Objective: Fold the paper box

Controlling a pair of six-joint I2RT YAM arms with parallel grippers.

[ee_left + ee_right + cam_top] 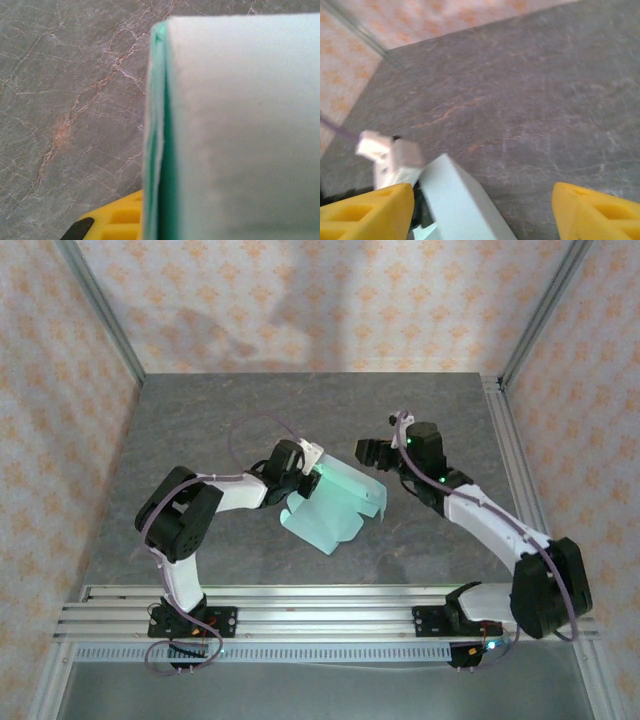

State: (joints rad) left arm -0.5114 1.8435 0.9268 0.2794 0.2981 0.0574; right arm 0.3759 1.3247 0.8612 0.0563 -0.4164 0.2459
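Near the middle of the table [240,405], the paper box [335,505] is a part-folded sheet of pale mint card. One end is lifted in the left claw [300,476], and the near corner seems to rest on the stone-patterned surface. That claw is clamped on the card: from its wrist camera a doubled edge of the sheet stands close before the lens, with one yellow finger [117,222] beside it at the bottom. The right claw [371,452] hovers just beside the sheet's upper right flap, jaws well apart and gripping nothing. Its own camera looks past both yellow fingers [365,212] onto a pale panel of the card and bare table. The fold looks begun but far from a closed box: one crease is pinned and the other panels hang loose. The next move likely calls for the right claw to take the free flap and bring it over toward the held edge, gently, since thin card buckles easily.
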